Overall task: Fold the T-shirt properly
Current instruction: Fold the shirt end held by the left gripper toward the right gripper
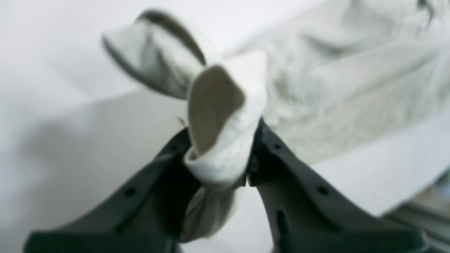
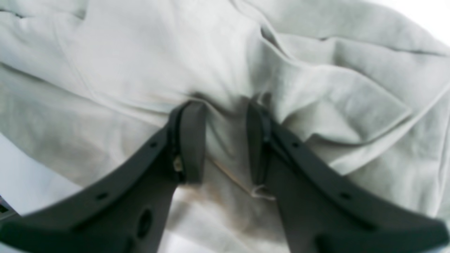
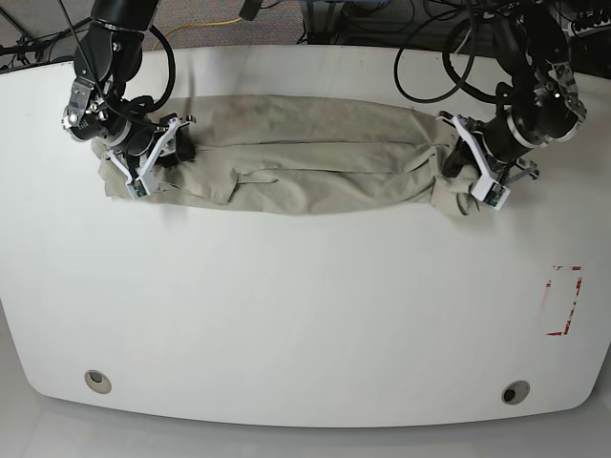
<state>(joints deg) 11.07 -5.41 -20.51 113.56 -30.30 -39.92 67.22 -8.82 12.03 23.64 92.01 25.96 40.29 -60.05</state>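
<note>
Counted one T-shirt (image 3: 286,110), beige, and two grippers. Found T-shirt in a long, wrinkled strip along the far side of the white surface (image 3: 286,305). Looked light, soft, limp; not fragile, likely to bunch rather than slip. Best taken by the outer edges, all layers pinched flat. At left gripper (image 1: 223,130), saw jaws nearly together on a bunched, looped end of T-shirt. At right gripper (image 2: 224,105), saw jaws partly apart over the opposite end, cloth between; couldn't confirm any pinch.
</note>
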